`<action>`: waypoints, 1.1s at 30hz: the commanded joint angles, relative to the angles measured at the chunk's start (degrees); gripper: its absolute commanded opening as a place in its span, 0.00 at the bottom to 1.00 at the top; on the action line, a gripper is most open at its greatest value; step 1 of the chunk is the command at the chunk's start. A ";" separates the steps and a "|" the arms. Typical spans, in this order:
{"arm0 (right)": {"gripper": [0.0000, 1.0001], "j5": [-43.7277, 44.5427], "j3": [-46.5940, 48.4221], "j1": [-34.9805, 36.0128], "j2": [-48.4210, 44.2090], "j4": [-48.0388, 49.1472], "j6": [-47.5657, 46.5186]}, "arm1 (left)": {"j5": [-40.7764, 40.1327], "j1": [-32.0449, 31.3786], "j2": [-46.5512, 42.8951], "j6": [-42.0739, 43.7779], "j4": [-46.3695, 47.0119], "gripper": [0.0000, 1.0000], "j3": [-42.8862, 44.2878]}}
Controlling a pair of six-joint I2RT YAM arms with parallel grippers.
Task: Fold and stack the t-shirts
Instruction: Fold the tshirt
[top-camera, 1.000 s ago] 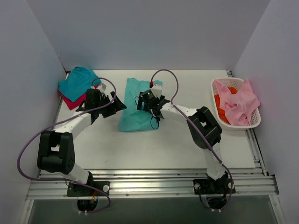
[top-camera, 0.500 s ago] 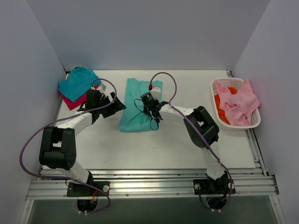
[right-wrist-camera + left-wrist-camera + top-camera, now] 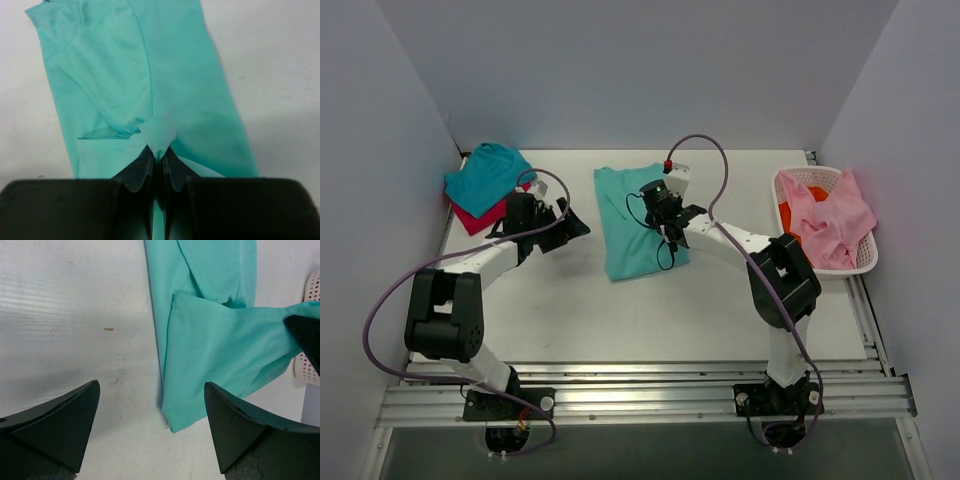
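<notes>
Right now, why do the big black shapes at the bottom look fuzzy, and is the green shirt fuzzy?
Left wrist view: the left gripper is too near the lens, so soft edges; the green shirt is sharp, stitching showing. Right wrist view: the right gripper, shut on a pinch of shirt, blurs likewise. Top view: even light, faint shadows.

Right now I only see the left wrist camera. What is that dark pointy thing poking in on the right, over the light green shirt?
Observer: That is the right gripper, shut on a pinch of the light mint-green cloth t-shirt.
Operator: Are there more shirts somewhere?
Observer: Yes, a darker teal cloth t-shirt lies on a magenta-red cloth one in the far left corner of the table.
Operator: What is in the holey white thing?
Observer: The white plastic lattice basket holds crumpled pink cloth and orange cloth.
</notes>
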 commanded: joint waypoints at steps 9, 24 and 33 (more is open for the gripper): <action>0.07 5.20 -1.07 -1.77 5.43 -3.08 2.25 | 0.65 0.32 0.44 1.23 3.64 0.94 -0.19; 0.89 9.16 4.92 -3.44 11.61 -9.32 4.89 | 0.82 0.23 -0.53 1.15 4.17 0.94 -1.33; 0.91 15.23 -2.99 -3.44 -6.57 -11.52 3.57 | -3.12 -2.13 -10.09 -0.70 4.08 0.94 -4.49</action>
